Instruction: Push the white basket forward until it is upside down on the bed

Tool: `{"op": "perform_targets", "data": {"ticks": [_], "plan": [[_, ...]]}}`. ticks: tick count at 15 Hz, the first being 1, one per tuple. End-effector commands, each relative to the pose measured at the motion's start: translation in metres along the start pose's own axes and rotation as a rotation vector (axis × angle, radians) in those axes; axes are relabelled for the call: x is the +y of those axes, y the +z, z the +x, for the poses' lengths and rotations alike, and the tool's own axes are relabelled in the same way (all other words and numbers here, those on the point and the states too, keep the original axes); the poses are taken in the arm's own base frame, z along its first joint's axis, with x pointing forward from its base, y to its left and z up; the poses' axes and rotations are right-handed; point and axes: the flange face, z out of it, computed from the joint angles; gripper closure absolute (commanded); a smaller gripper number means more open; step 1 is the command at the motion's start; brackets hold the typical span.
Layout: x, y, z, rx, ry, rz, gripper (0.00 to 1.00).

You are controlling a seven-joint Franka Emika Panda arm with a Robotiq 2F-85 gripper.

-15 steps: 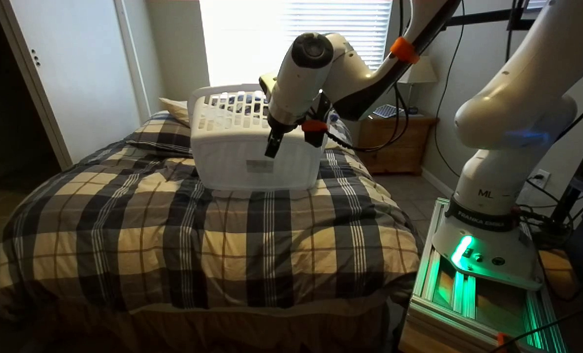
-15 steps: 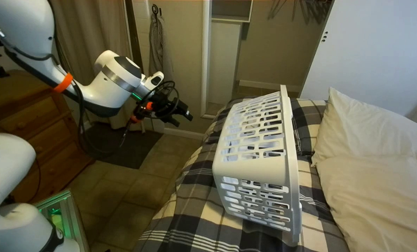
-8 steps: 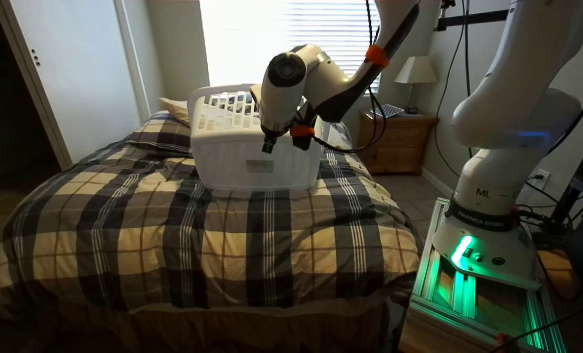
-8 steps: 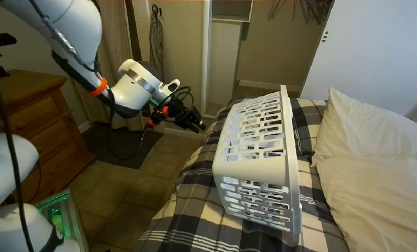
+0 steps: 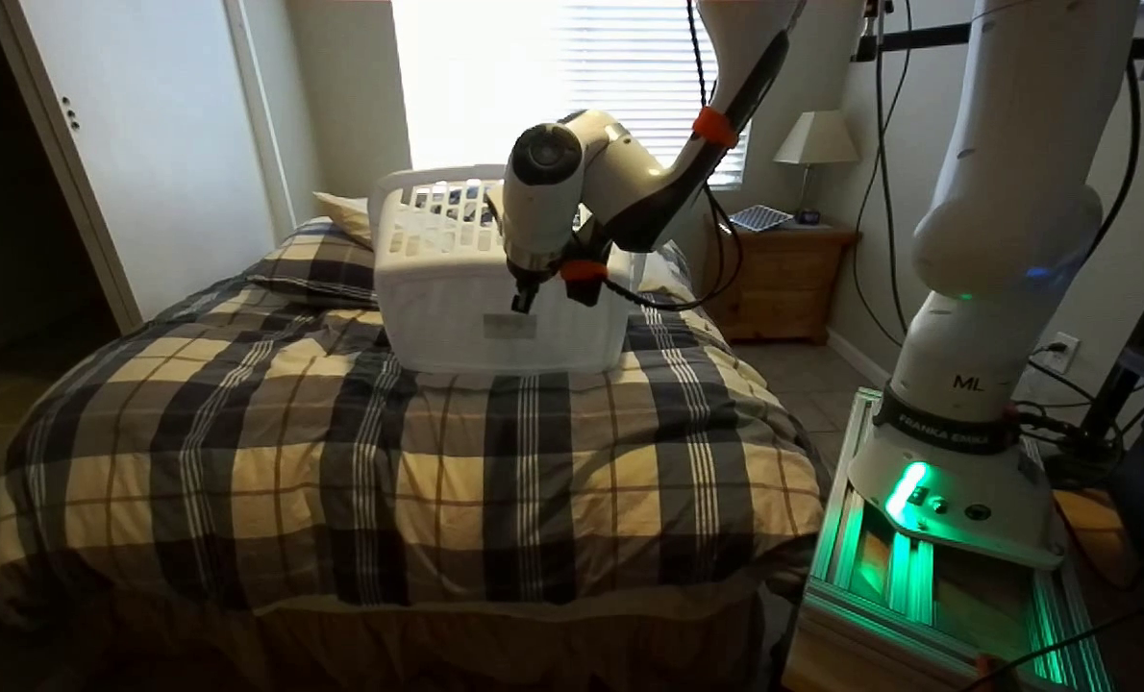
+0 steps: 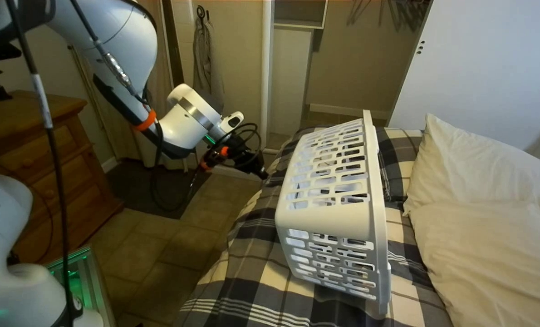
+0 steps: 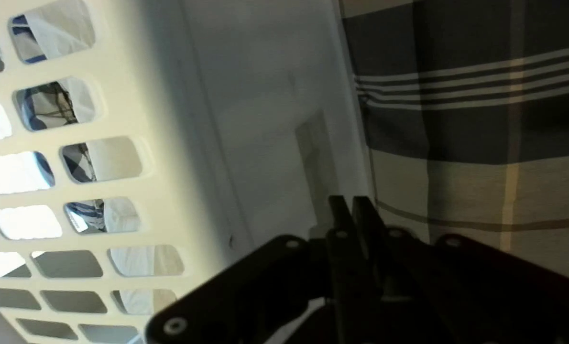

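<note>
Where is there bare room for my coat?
In an exterior view, the bed is bare from the white basket to the near edge. Crowded: around the hand, close to the basket, and between basket and pale pillows.

White arm (image 6: 129,43), orange bands (image 6: 146,121), black cables (image 5: 671,307), black tool (image 7: 350,198)

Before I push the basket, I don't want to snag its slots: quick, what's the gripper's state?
Gripper: closed or all but closed, holding nothing between its fingers.
</note>
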Motion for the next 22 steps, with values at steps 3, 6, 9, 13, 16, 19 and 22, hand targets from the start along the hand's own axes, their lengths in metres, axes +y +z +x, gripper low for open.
{"op": "perform_targets", "data": {"ticks": [3,6,9,13,16,19,22], "plan": [[0.005,0.003,0.002,0.016,0.005,-0.024,0.98],[0.007,0.033,0.0,0.004,0.01,-0.059,1.0],[0.009,0.049,0.004,0.032,0.011,-0.074,1.0],[0.009,0.061,0.01,0.09,0.002,-0.078,1.0],[0.024,0.077,0.017,0.132,0.015,-0.119,1.0],[0.044,0.09,0.023,0.2,0.028,-0.19,1.0],[0.068,0.103,0.025,0.256,0.043,-0.254,1.0]]}}
